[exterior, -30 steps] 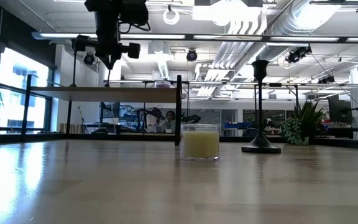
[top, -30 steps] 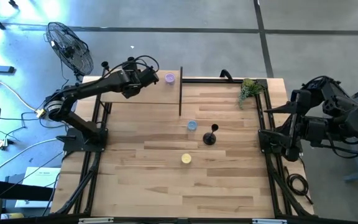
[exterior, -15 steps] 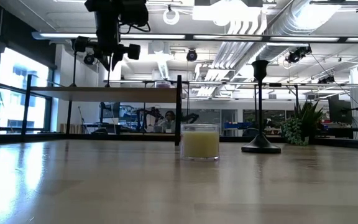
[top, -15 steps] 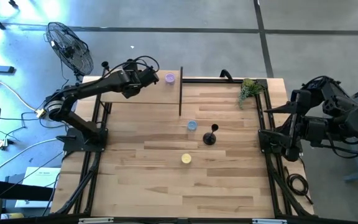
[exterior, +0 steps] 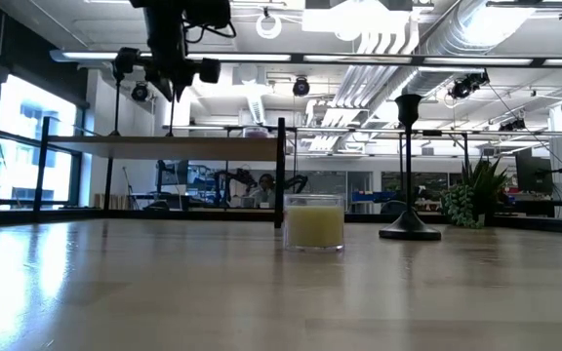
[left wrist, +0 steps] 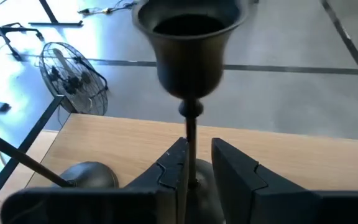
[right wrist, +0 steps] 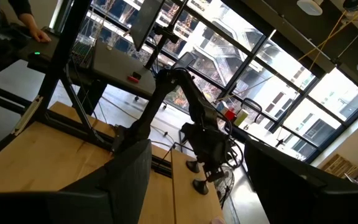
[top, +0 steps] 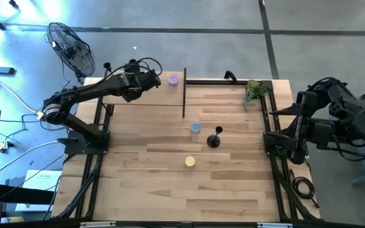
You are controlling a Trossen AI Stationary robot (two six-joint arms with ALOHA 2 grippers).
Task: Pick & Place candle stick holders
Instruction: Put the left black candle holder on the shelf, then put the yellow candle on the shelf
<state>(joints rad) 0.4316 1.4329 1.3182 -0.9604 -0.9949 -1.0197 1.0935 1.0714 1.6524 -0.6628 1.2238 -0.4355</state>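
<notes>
One black candle stick holder [left wrist: 188, 37] stands upright on its base on the raised wooden shelf [top: 160, 96] at the table's far left. Its thin stem [left wrist: 190, 134] rises between the fingers of my left gripper [left wrist: 197, 149], which is open a little. In the high view the arm hides most of this holder. The base of a second holder [left wrist: 92, 175] rests on the shelf beside it. Another holder [top: 214, 138] stands on its round base mid-table. My right gripper [right wrist: 213, 186] waits open beyond the table's right edge. My left gripper stands around the stem [left wrist: 190, 155] of the holder on the shelf, coming at it from the table's near left and slanting down. One finger [left wrist: 173, 168] lies right beside the stem; whether it touches, I cannot tell. The other finger stands clear.
A purple candle [top: 173, 79] sits on the shelf just right of my left gripper. A blue candle [top: 196, 127] and a yellow candle [top: 190, 161] stand mid-table. A potted plant [top: 255, 90] is at the far right; an upright post [top: 184, 92] ends the shelf.
My left gripper has opened a little around the holder's stem. The holder stays upright on the shelf.
</notes>
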